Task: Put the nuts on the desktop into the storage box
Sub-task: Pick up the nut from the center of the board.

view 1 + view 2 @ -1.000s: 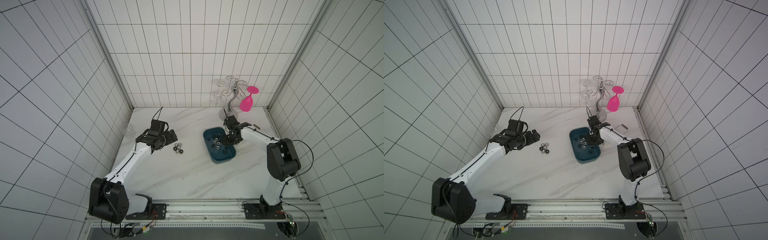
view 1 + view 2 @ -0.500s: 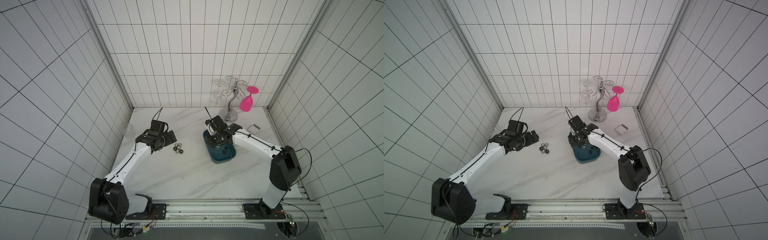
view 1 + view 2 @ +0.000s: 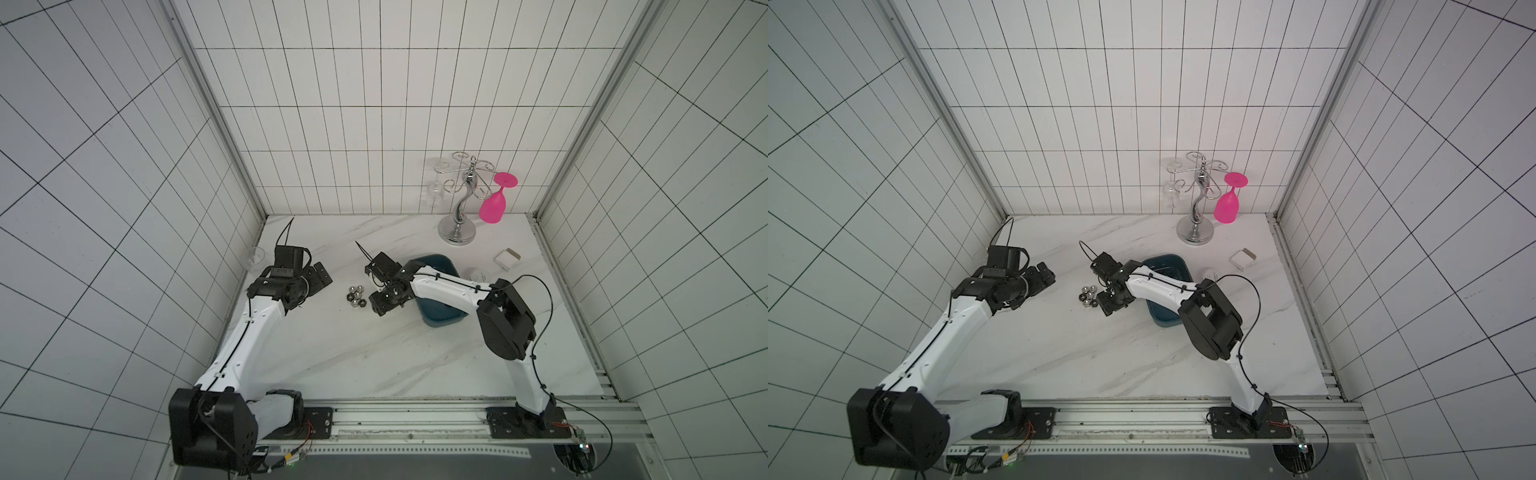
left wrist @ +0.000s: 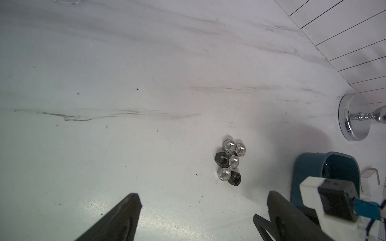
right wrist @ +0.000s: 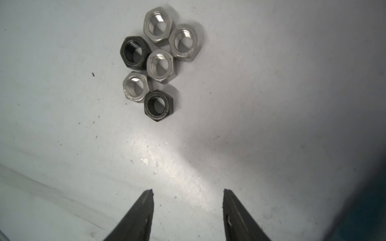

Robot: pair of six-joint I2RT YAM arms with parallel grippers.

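Several nuts (image 3: 356, 296) (image 3: 1089, 296), silver and black, lie in a tight cluster on the white marble desktop (image 3: 374, 361). The right wrist view shows the nuts (image 5: 156, 62) a short way ahead of my right gripper (image 5: 188, 191), which is open and empty. In both top views the right gripper (image 3: 376, 305) (image 3: 1105, 305) hangs low just right of the cluster. The teal storage box (image 3: 440, 322) (image 3: 1165, 321) sits to the right of it, partly hidden by the right arm. My left gripper (image 3: 320, 279) (image 4: 203, 195) is open and empty, left of the nuts (image 4: 229, 161).
A chrome glass rack (image 3: 457, 232) with a pink glass (image 3: 493, 205) stands at the back right. A small white block (image 3: 507, 259) and a round white jar (image 3: 478, 274) lie right of the box. A clear cup (image 3: 254, 258) stands by the left wall.
My right gripper has swung left from over the storage box to beside the nuts, and its jaws have opened wider. The left arm has moved a little to the left.
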